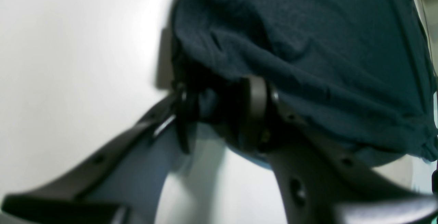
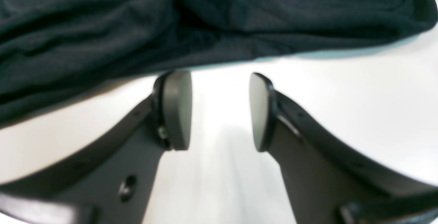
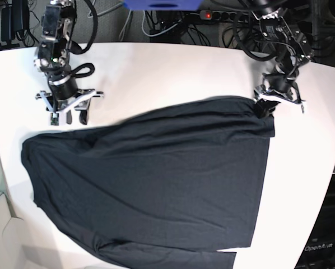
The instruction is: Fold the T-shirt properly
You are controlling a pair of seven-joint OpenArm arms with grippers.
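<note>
Between my left gripper's [image 1: 222, 114] jaws sits a bunched corner of the T-shirt [image 3: 156, 179], not yet clenched, while the rest of the garment lies spread flat across the white table [image 3: 173, 73]. Just ahead of my right gripper [image 2: 219, 111], the dark hem lies untouched; those jaws stand apart over bare table, holding nothing.

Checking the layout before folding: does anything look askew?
Yes. The T-shirt lies skewed on the table, its top edge slanting, with fabric bunched at the corner by the left tool.
</note>
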